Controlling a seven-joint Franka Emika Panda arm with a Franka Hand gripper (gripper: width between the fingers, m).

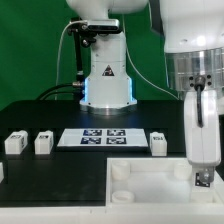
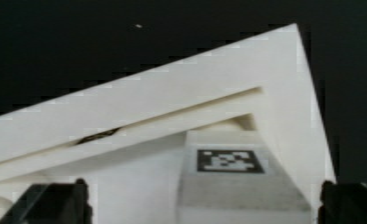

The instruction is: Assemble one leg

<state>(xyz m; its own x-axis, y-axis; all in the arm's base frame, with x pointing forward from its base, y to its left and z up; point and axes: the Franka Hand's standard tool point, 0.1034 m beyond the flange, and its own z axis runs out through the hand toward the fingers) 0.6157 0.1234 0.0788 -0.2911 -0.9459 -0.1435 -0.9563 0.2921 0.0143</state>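
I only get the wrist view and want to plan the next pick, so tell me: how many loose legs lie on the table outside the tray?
Observer: At least three loose legs: two on the exterior view's left of the marker board, one just to its right.
Operator: Where does the pincer hang?
Observer: The pincer is low over the tray, near the exterior view's right edge.

Even, bright overhead light; white parts glare against the black tabletop [image 1: 60, 185]. Both views are soft and low-resolution, the wrist view blurrier.
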